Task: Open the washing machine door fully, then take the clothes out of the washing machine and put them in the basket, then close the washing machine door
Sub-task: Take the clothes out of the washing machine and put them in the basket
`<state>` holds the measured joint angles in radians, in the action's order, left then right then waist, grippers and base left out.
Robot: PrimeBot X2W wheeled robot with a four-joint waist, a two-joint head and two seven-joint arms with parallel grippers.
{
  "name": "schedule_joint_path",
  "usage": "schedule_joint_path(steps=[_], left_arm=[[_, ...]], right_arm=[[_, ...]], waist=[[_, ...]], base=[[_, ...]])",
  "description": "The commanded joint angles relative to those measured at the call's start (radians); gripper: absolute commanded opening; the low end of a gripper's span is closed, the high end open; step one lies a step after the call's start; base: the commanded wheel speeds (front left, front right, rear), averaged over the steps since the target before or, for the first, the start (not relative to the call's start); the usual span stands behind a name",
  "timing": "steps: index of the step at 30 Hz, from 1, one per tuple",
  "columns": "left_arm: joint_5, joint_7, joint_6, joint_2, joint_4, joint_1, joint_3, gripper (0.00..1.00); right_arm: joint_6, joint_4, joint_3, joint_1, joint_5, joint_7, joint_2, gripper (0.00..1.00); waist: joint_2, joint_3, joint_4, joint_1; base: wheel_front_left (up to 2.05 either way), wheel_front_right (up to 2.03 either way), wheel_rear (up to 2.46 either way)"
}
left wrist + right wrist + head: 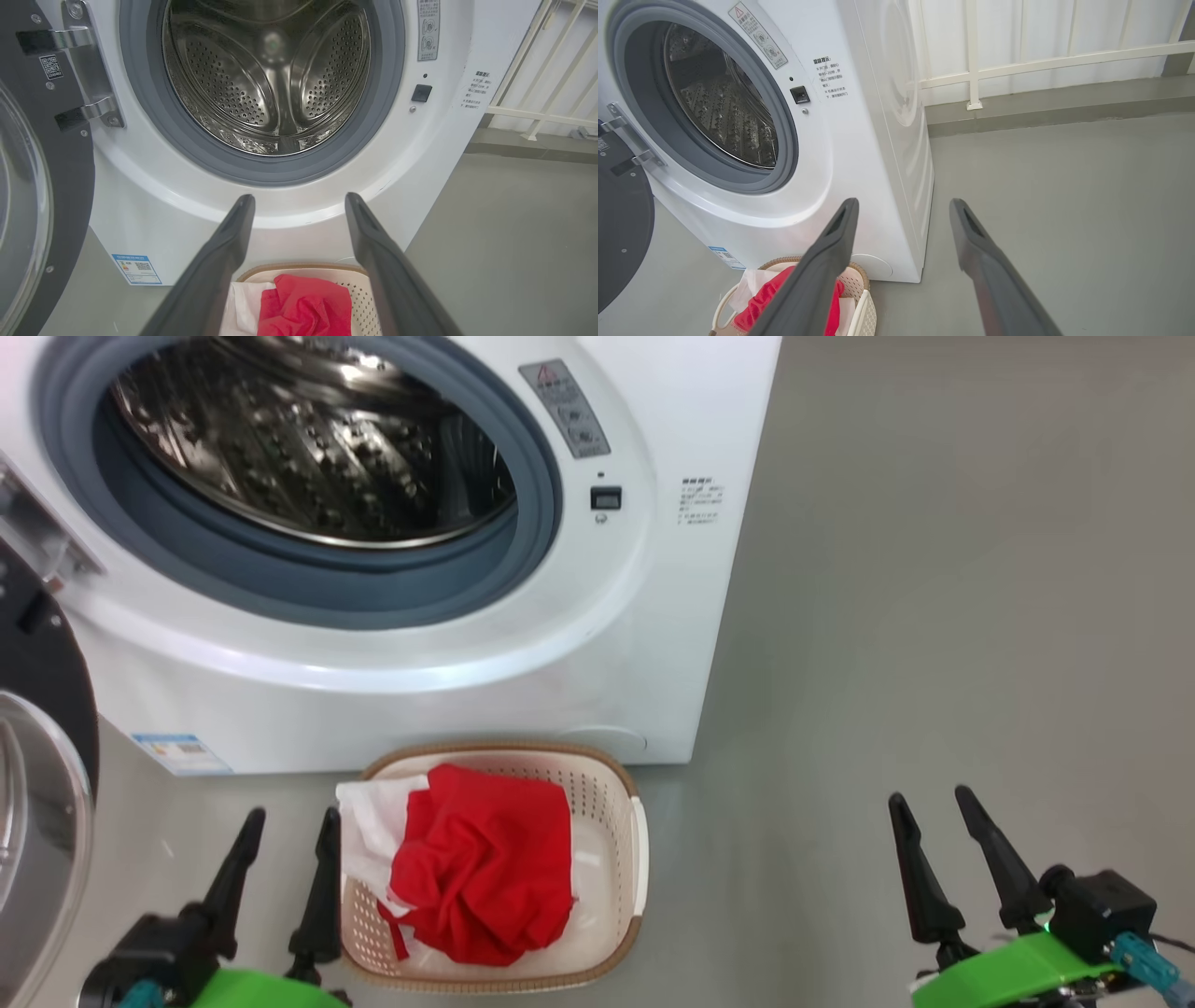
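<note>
Smooth grey floor (pixel 934 616) is running wide to the R, and a white railing (pixel 971 51) is standing along the far wall past the washer (pixel 653 616). Washer, a glossy white box, is sitting on the floor w/ its round mouth facing the robot. A grey rubber ring (pixel 537 551) is framing the shiny perforated steel drum (pixel 308 439). A small blue label (pixel 180 753) is sticking near the base's L corner. Door (pixel 47 663) is hanging swung wide at the L on metal hinges (pixel 88 70), showing a black rim and a bulging clear glass bowl.

Basket (pixel 637 840), cream perforated plastic w/ a brown woven-look rim, is sitting on the floor just in front of the washer's base. Clothes (pixel 485 868), red w/ white, are lying crumpled in a heap inside it, w/ no clear long axis.

L gripper (pixel 291 817) is hovering just L of the basket, fingers apart and holding nothing, tips pointing at the washer. R gripper (pixel 929 795) is hovering well R of the basket, fingers likewise apart and holding nothing.
</note>
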<state>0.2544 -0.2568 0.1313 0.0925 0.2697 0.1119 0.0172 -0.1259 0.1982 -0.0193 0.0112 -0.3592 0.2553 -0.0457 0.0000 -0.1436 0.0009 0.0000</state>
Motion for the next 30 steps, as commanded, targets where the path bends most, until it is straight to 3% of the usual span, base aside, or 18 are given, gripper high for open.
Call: schedule_joint_path(steps=[1,14,30], left_arm=[[-0.011,-0.005,-0.001,0.010,-0.038,-0.009,0.042,1.00],[-0.027,-0.005,-0.001,-0.007,-0.138,-0.164,0.078,1.00],[-0.033,-0.005,-0.001,-0.011,-0.157,-0.186,0.082,1.00]], right_arm=[[-0.005,-0.025,-0.018,0.007,0.007,0.006,-0.006,1.00],[-0.005,-0.049,0.020,0.126,-0.008,0.006,-0.025,1.00],[-0.005,-0.057,0.029,0.148,-0.004,0.006,-0.024,1.00]], waist=[[0.0000,0.028,-0.004,0.0000],[0.0000,0.100,0.000,0.0000],[0.0000,0.103,0.003,0.0000]], base=[[0.00,0.00,0.00],[0.00,0.00,0.00],[0.00,0.00,0.00]])
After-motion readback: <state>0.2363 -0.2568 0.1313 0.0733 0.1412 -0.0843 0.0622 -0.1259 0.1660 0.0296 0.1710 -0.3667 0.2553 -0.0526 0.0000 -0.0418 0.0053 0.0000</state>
